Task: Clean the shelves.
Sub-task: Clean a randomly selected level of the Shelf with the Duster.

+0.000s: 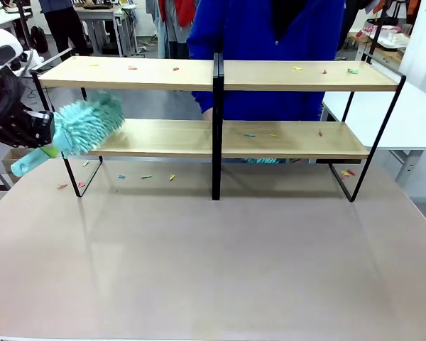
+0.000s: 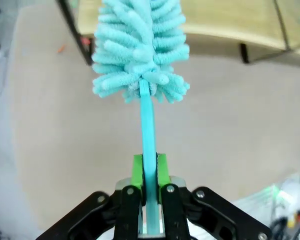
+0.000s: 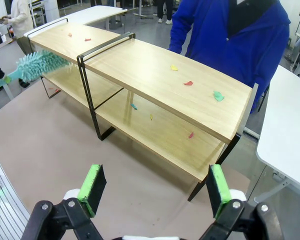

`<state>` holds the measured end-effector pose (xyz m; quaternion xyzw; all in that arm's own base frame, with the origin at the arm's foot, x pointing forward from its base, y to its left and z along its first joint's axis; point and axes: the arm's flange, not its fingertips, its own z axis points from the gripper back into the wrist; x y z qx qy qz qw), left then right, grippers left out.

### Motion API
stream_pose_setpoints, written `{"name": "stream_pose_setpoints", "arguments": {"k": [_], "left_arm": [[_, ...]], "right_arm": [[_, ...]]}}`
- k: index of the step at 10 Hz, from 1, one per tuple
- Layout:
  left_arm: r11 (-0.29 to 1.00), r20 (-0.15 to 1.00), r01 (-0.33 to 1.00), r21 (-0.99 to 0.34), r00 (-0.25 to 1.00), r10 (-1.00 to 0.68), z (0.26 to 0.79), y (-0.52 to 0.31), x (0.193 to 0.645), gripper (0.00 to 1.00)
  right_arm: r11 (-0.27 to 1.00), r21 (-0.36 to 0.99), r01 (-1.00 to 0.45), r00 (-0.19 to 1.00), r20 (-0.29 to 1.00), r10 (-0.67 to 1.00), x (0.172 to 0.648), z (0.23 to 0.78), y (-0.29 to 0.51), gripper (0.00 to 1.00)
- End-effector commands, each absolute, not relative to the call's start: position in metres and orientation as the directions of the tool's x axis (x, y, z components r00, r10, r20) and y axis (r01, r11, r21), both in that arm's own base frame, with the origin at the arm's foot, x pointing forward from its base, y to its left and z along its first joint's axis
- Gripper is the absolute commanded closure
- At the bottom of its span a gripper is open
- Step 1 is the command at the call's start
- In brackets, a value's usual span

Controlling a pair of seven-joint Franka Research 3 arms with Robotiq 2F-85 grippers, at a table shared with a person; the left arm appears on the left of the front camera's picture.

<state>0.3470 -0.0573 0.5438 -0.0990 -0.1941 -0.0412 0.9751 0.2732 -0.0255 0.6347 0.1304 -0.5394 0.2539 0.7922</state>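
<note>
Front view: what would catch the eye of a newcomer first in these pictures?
The fluffy turquoise duster, shut in the left gripper, sticks out at the left end of the shelves, by the lower board. Small coloured scraps dot both boards and the table beneath, and a person in bright blue stands right behind the rack.

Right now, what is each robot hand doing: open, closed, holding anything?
Left hand: closed on the handle of the teal duster.
Right hand: open, holding nothing.
</note>
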Motion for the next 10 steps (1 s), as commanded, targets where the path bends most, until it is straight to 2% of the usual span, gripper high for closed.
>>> {"name": "stream_pose_setpoints", "arguments": {"k": [1, 3, 4, 6, 7, 9, 10], "left_arm": [[0.922, 0.295, 0.297, -0.251, 0.930, -0.219, 0.559, -0.029, 0.337, 0.88], [0.827, 0.177, 0.459, -0.324, 0.888, -0.424, 0.579, 0.015, 0.319, 0.88], [0.731, 0.191, 0.544, -0.411, 0.836, -0.515, 0.592, 0.039, 0.308, 0.88], [0.509, 0.325, 0.658, -0.555, 0.735, -0.595, 0.618, 0.092, 0.287, 0.88], [0.308, 0.644, 0.720, -0.622, 0.694, -0.321, 0.652, 0.183, 0.269, 0.88], [0.291, 0.677, 0.725, -0.624, 0.688, -0.263, 0.657, 0.199, 0.268, 0.88], [0.232, 0.735, 0.746, -0.624, 0.661, -0.150, 0.663, 0.228, 0.263, 0.88]], "right_arm": [[0.837, -0.068, -0.543, 0.289, 0.921, 0.262, 0.273, 0.635, -0.026, 0.00], [0.837, -0.068, -0.543, 0.289, 0.921, 0.262, 0.273, 0.635, -0.026, 0.00], [0.837, -0.068, -0.543, 0.289, 0.921, 0.262, 0.273, 0.635, -0.026, 0.00], [0.837, -0.068, -0.543, 0.289, 0.921, 0.262, 0.273, 0.635, -0.026, 0.00], [0.837, -0.068, -0.543, 0.289, 0.921, 0.262, 0.273, 0.635, -0.026, 0.00], [0.837, -0.068, -0.543, 0.289, 0.921, 0.262, 0.273, 0.635, -0.026, 0.00], [0.837, -0.068, -0.543, 0.289, 0.921, 0.262, 0.273, 0.635, -0.026, 0.00]]}}
